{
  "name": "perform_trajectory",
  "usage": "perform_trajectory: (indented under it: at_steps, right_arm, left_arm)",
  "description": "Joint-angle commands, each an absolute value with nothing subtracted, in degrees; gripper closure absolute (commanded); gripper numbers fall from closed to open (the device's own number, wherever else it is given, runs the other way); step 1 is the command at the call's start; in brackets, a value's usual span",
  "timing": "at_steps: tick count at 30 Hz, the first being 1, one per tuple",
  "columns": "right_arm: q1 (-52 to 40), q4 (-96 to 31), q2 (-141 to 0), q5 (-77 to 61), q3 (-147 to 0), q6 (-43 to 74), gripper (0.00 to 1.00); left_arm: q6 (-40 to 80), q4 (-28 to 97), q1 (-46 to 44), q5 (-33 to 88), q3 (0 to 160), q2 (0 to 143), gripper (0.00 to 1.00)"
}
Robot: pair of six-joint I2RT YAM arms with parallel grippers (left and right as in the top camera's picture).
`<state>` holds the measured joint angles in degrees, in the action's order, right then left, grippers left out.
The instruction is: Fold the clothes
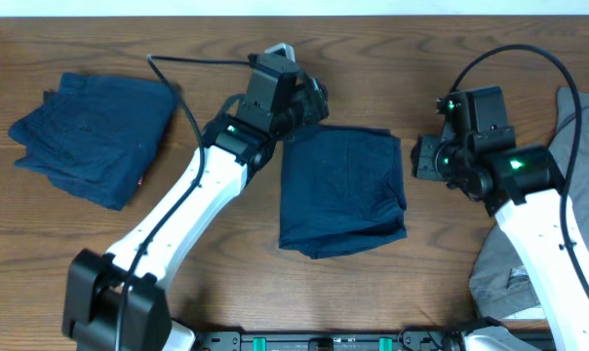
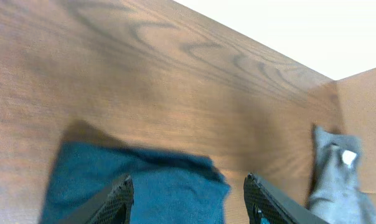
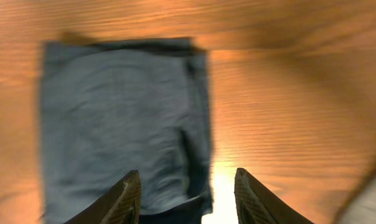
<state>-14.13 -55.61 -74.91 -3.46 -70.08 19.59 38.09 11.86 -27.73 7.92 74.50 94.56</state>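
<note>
A folded pair of dark navy shorts [image 1: 341, 190] lies flat in the middle of the table. It also shows in the left wrist view [image 2: 144, 186] and in the right wrist view [image 3: 119, 118]. My left gripper [image 1: 309, 102] is open and empty above the shorts' far left corner [image 2: 187, 190]. My right gripper [image 1: 426, 156] is open and empty just off the shorts' right edge [image 3: 187, 186]. A stack of folded navy shorts [image 1: 90, 132] lies at the left. Grey shorts [image 1: 582, 127] lie at the right edge.
A pile of grey cloth [image 1: 514, 268] lies at the front right under my right arm. The grey cloth also shows at the right of the left wrist view [image 2: 337, 174]. A black cable loops from my left gripper over my left arm.
</note>
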Motion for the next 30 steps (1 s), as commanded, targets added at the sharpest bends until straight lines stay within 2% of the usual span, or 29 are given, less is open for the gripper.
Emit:
perform_trajectory:
  at_steps: [1, 7, 15, 20, 24, 28, 30]
  right_arm:
    - [-17.21, -55.42, -76.84, -14.41, -68.31, 16.64, 0.51]
    - [-24.12, -51.55, -80.97, -18.24, -62.13, 20.47, 0.5]
    - [-27.88, -45.67, -87.59, -18.24, -51.07, 26.7, 0.51]
    - [-26.92, -43.9, -90.13, -13.5, -45.3, 29.87, 0.49]
    - [-24.05, -43.48, -90.39, -2.17, -44.51, 31.83, 0.5]
    - [-19.11, -35.68, -90.37, 7.07, -45.04, 31.62, 0.49]
    - [-16.69, -27.64, -90.35, 6.57, -45.41, 27.53, 0.49]
  left_arm:
    - [28.95, 9.45, -27.27, 4.84, 75.61, 100.36, 0.42]
    - [26.57, 7.57, -26.57, 4.89, 75.61, 109.71, 0.41]
    - [26.55, 16.45, -26.04, 4.89, 75.61, 115.61, 0.42]
    - [26.55, 28.64, -26.04, 4.86, 75.59, 115.74, 0.42]
    - [26.65, 43.13, -26.09, 6.09, 75.59, 115.72, 0.44]
    - [27.29, 56.73, -26.11, 14.31, 75.59, 115.72, 0.45]
    - [27.29, 60.77, -26.13, 22.04, 75.59, 115.59, 0.45]
